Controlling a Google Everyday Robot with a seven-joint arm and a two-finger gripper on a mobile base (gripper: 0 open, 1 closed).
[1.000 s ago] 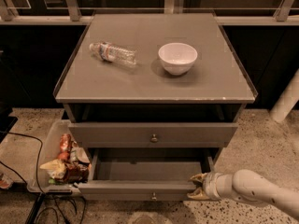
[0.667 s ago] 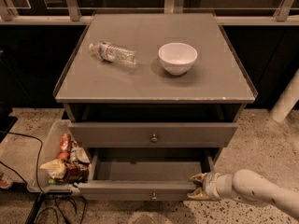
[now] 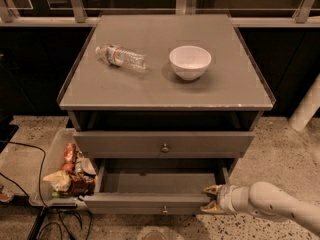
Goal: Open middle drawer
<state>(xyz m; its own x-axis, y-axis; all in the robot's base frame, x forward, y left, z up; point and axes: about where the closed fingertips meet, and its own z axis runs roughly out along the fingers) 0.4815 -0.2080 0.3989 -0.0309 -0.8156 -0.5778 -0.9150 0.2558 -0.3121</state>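
Observation:
The middle drawer (image 3: 145, 203) is the grey flat front with a small round knob (image 3: 164, 210), and it stands pulled out toward me. Its bare grey inside (image 3: 160, 182) shows and holds nothing. The uppermost drawer front (image 3: 125, 144) above it is closed. The lowest drawer is hidden under the open one. My gripper (image 3: 212, 200) is at the right end of the open drawer's front, on a white arm (image 3: 270, 204) coming in from the lower right. Its two yellowish fingertips (image 3: 212, 189) are spread apart, one above and one below the front's top edge.
On the cabinet top (image 3: 225, 91) lie a clear plastic bottle (image 3: 121, 57) on its side and a white bowl (image 3: 190, 61). A clear bin (image 3: 42, 184) with snack bags (image 3: 70, 176) sits on the floor to the left. Cables (image 3: 50, 224) run at lower left. A white pole (image 3: 306, 106) stands at right.

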